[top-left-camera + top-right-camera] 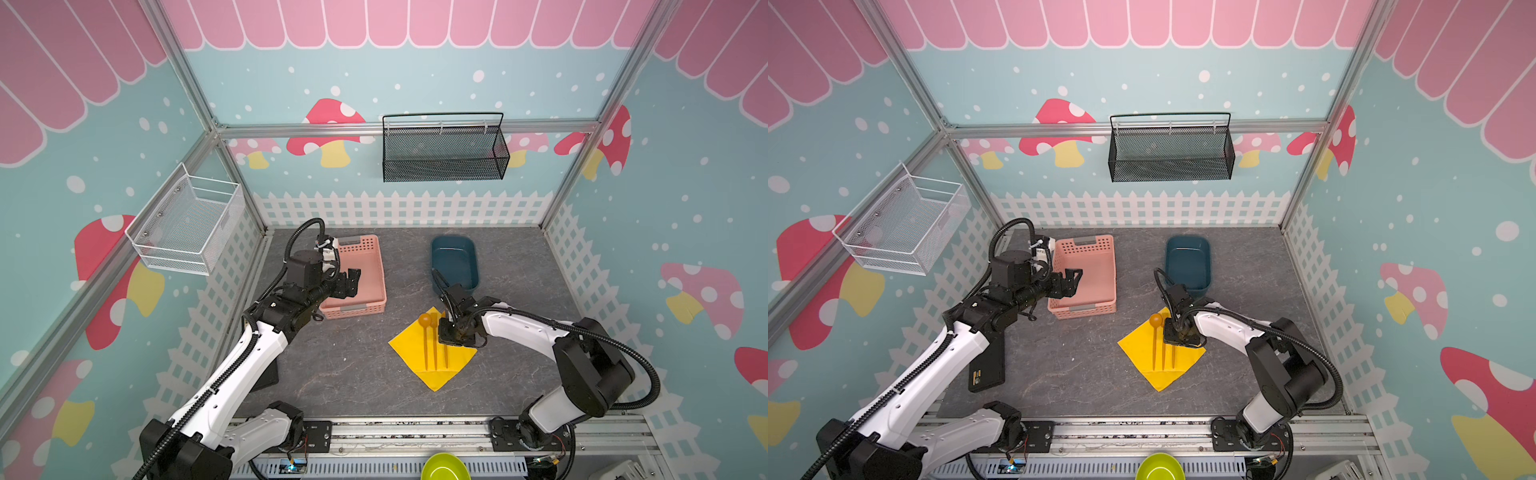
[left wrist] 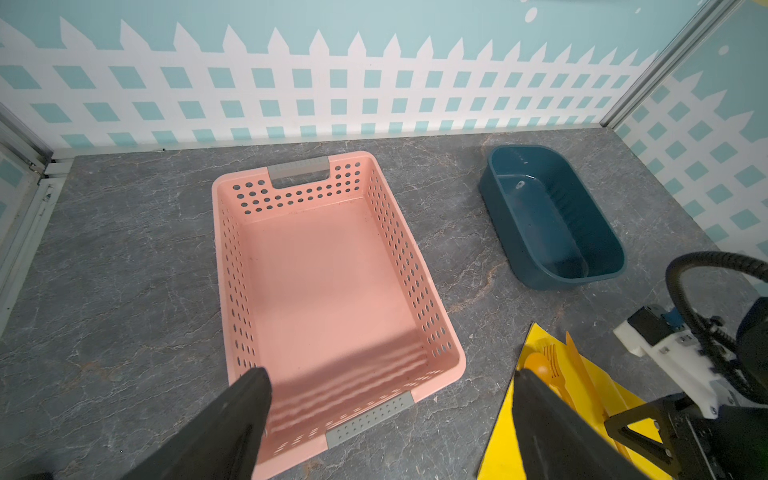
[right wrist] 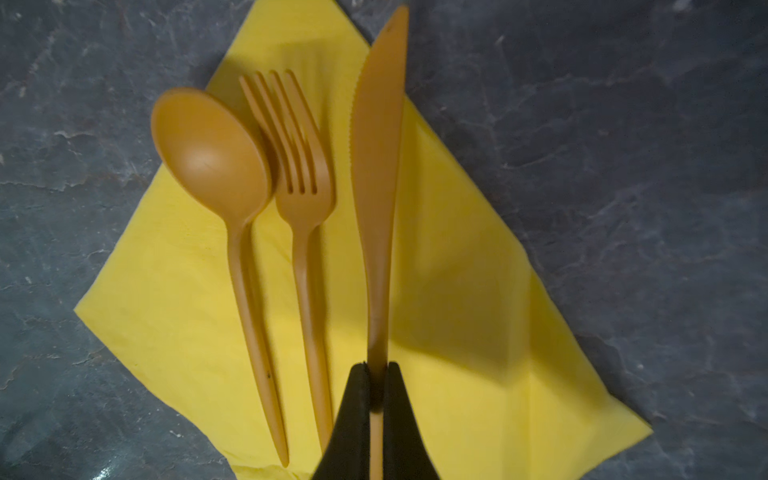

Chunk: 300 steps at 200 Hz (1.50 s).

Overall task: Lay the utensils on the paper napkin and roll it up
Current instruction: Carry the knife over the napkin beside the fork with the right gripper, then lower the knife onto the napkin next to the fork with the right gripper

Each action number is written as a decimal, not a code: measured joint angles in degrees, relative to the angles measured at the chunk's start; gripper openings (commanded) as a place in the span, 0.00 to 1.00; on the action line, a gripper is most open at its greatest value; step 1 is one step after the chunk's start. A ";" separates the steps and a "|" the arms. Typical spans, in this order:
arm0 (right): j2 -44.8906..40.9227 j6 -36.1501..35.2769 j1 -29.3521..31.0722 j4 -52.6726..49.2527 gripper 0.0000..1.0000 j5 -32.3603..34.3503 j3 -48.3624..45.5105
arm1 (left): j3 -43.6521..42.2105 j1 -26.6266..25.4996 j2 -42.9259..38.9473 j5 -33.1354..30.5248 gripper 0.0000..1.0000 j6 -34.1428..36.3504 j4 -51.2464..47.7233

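The yellow paper napkin lies flat on the grey table as a diamond; both top views show it. On it the utensils lie side by side: spoon, fork and knife. My right gripper is shut on the knife's handle, low over the napkin. The knife's tip reaches past the napkin's far right edge. My left gripper hangs open and empty above the near end of the pink basket, left of the napkin.
A dark blue tub stands behind the napkin, next to the right arm's wrist. A black mesh basket hangs on the back wall and a white wire basket on the left wall. A green bowl sits past the front rail.
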 measured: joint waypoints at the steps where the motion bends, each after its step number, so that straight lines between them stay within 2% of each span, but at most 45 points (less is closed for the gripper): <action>1: 0.04 0.00 0.02 0.02 0.05 0.00 0.00 | 0.00 0.00 0.00 0.00 0.92 0.00 0.00; 300: 3.02 0.44 0.44 3.02 0.08 -0.39 -0.28 | 0.00 0.00 -0.11 0.00 0.92 0.00 0.02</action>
